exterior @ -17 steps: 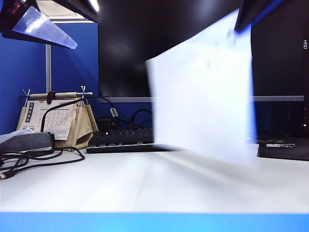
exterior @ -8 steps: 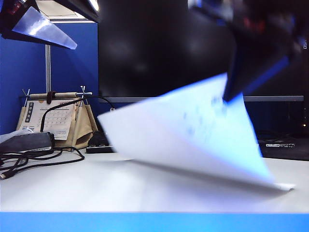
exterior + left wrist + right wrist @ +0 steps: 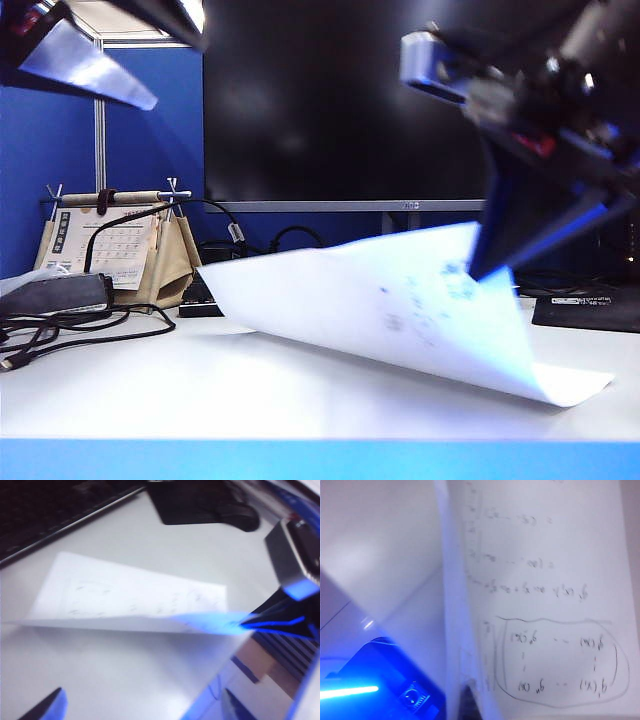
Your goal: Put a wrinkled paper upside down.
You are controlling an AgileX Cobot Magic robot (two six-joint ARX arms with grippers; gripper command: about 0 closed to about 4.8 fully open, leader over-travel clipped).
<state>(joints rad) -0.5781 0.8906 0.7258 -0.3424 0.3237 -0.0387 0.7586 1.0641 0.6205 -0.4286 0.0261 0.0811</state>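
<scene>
White surface [image 3: 300, 390] in front of a dark monitor [image 3: 330, 100] and blue partition [image 3: 40, 170]. Wrinkled paper [image 3: 400, 305] held slanted over the surface, lower corner touching down at the right, far edge raised, bluish handwritten marks facing the camera. Right pincer [image 3: 490, 262] clenched on the wrinkled paper near its upper edge, above the right half of the surface; in the right wrist view, sheet [image 3: 540, 595] close up with formulas and a circled block. Left pincer [image 3: 140, 707] high at the left, fingertips apart, released, nothing between them. Desk calendar [image 3: 105, 245] on a beige stand at far left, black cables [image 3: 70, 330] in front, keyboard [image 3: 200, 295] behind. No containers visible.
</scene>
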